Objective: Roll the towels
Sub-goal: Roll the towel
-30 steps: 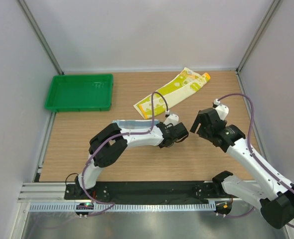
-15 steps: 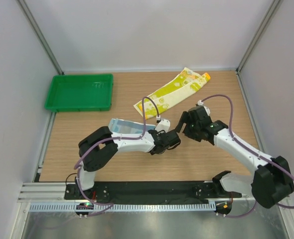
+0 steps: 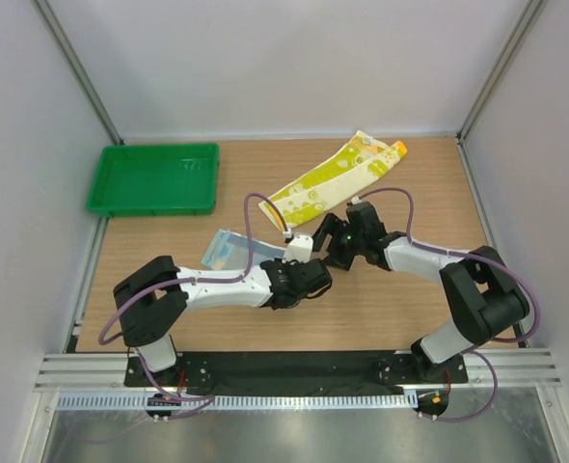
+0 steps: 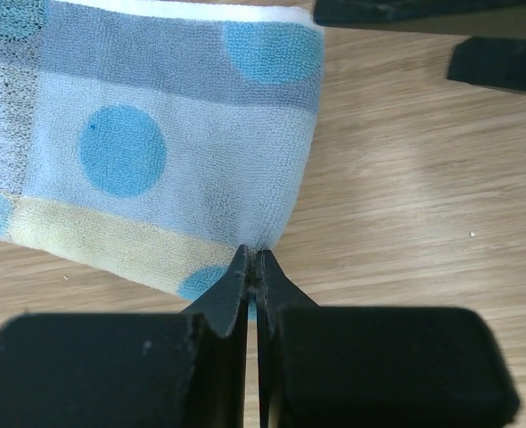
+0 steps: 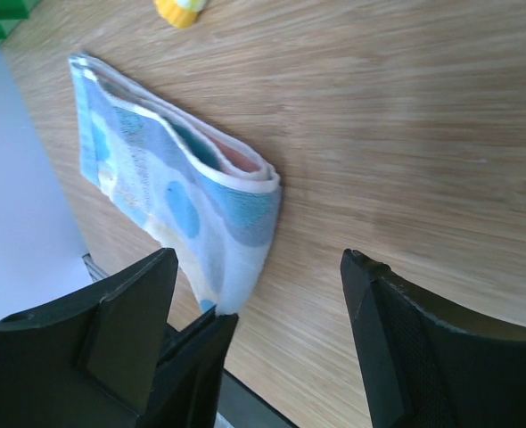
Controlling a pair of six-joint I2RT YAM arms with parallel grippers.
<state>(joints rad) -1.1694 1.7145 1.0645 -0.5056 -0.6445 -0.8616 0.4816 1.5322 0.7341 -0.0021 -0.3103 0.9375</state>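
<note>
The light blue dotted towel (image 4: 156, 152) lies folded near the middle of the counter (image 3: 400, 309), a soft, light terry cloth whose layers will likely sag and slide rather than hold shape, so a thin pinch at an edge suits it best. The left gripper (image 4: 252, 263) has that hold, its jaws closed on the towel's short edge, while the right gripper (image 5: 258, 259) hangs just beside the same end with jaws wide apart and empty. The long yellow-green towel (image 3: 333, 178) lies flat toward the far right corner, equally limp, probably easiest to start from one short end.
</note>
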